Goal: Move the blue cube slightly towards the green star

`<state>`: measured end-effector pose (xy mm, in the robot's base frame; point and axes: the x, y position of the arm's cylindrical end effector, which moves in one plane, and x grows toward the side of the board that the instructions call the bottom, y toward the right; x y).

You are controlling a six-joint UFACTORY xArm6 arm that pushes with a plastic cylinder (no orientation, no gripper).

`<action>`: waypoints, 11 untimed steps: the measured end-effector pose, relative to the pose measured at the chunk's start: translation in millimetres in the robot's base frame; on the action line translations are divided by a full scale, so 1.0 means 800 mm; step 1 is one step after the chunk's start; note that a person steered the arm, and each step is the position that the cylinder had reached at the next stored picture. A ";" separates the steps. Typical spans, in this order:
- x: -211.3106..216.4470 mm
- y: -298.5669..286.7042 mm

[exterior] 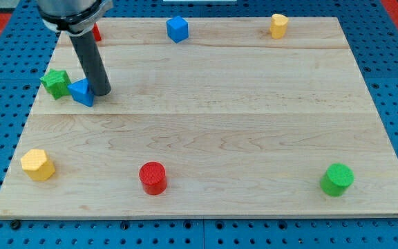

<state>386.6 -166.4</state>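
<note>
Blue: two; cube [177, 28] top edge, one [82, 92] beside star
Green: star [55, 82], cylinder [337, 179]
Yellow: two [38, 164] [278, 25]
Red: cylinder [153, 177], one [96, 32] behind rod
Tip [101, 92]: bare rod, holding nothing, touching left blue block

Single raised oblique view over board [213, 138]

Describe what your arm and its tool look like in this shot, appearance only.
From a wider dark grey, round housing at the view's top edge hangs my tool, a straight, smooth, matt black cylindrical rod. My tip is its plain blunt end. No cables, labels or markings show; the rest of the arm is out of frame.
</note>
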 end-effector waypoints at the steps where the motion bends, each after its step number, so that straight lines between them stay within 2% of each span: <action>1: -0.040 0.075; 2: -0.093 0.147; 3: -0.141 0.172; 4: -0.168 0.240; 5: -0.219 0.245; 6: -0.242 0.221; 7: -0.221 0.161; 8: -0.147 0.169; 9: -0.137 0.116; 11: -0.189 0.155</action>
